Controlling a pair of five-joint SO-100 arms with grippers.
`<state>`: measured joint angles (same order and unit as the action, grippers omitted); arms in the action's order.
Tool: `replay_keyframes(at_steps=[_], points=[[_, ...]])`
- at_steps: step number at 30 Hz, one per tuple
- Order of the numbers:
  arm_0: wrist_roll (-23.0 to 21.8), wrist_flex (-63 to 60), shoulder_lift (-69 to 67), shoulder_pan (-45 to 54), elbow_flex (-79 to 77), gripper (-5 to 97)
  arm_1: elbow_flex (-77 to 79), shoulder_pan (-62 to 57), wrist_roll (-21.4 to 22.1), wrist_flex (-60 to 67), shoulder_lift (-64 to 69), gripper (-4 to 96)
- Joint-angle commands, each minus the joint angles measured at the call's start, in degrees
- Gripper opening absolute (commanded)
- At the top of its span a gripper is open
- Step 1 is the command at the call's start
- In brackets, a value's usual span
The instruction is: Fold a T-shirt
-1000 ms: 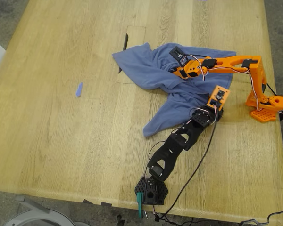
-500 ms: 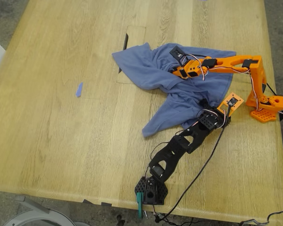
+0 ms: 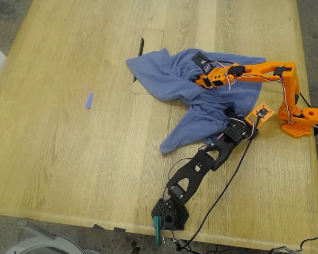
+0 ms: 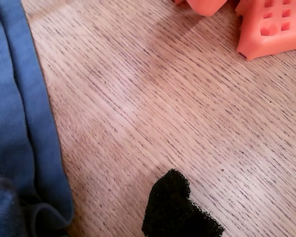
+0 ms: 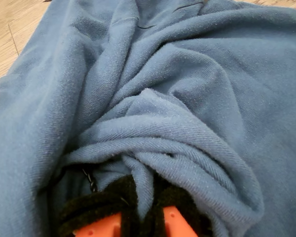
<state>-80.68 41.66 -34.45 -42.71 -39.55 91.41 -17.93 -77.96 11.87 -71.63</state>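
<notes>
While the wooden table (image 3: 69,132) lies broad beneath everything, the T-shirt (image 3: 201,90) sits crumpled toward the exterior view's right, its long axis running diagonally from the far bunched mass down to a tail nearer the camera. My second gripper (image 3: 197,79), on the orange arm stretched low and level from its base (image 3: 301,119), has pinched a ridge of the cloth between closed jaws. My first gripper (image 3: 254,117), on the black arm reaching diagonally, hovers beside the hem; whether its jaws are parted I cannot tell.
</notes>
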Motion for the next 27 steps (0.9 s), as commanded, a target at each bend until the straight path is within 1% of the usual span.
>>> replay_keyframes(at_steps=[1, 4, 7, 16, 20, 22, 24, 27], points=[[1.23, 1.58, 0.53, 1.41, 3.25, 61, 0.09, -0.09, -0.09, -0.79, -4.83, 0.0], [1.32, 3.25, 0.97, 1.41, 3.25, 54, 0.35, -0.09, -0.09, -0.97, -5.19, 0.0], [1.41, 6.33, 0.97, 1.49, 3.25, 51, 0.62, -0.18, -0.09, -1.05, -5.45, 0.0], [0.53, 23.03, 2.9, 2.2, 9.23, 51, 1.32, 0.18, -0.09, -1.41, -5.71, 0.0], [0.18, 25.66, 6.68, 3.25, 14.85, 51, 1.41, 0.35, -0.09, -1.49, -5.89, 0.0], [0.09, 26.98, 9.76, 3.6, 19.51, 51, 1.41, 0.44, -0.09, -1.49, -6.06, 0.0], [0.0, 30.85, 14.85, 3.78, 28.56, 46, 1.41, 0.53, -0.09, -1.49, -6.24, 0.0], [-0.18, 39.29, 27.51, 4.13, 50.45, 30, 1.49, 0.62, -0.09, -1.49, -6.5, 0.0]])
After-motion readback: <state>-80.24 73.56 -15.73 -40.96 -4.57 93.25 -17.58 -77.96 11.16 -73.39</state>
